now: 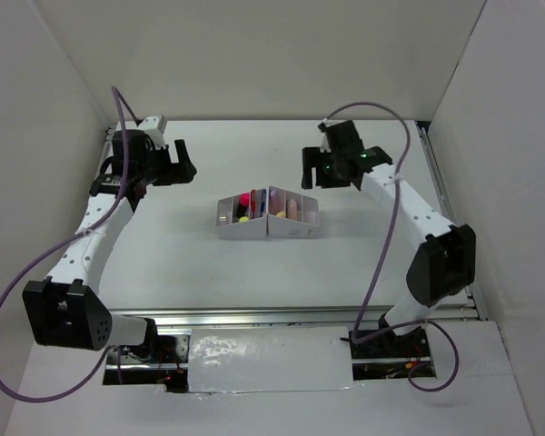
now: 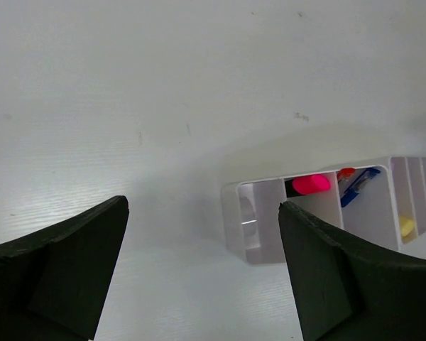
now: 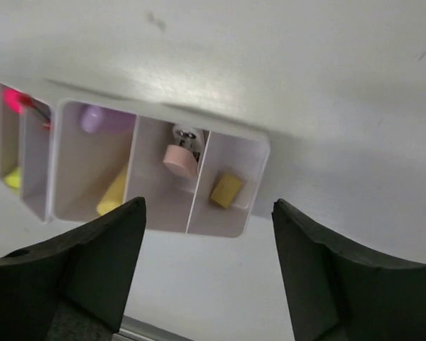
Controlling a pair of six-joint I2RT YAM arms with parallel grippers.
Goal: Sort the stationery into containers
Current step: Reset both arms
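Left gripper and right gripper gape wide, holding nothing. White divided organiser holds a pink eraser and purple marker.

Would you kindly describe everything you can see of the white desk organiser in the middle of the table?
The organiser looks like white plastic: two joined units resting flat on the table, split by thin walls into narrow compartments. Inside lie a pink-tipped highlighter, a blue pen, a purple marker, a cream stick, a pink eraser and, in one end compartment, a tan eraser. Only the table and its contents touch it.
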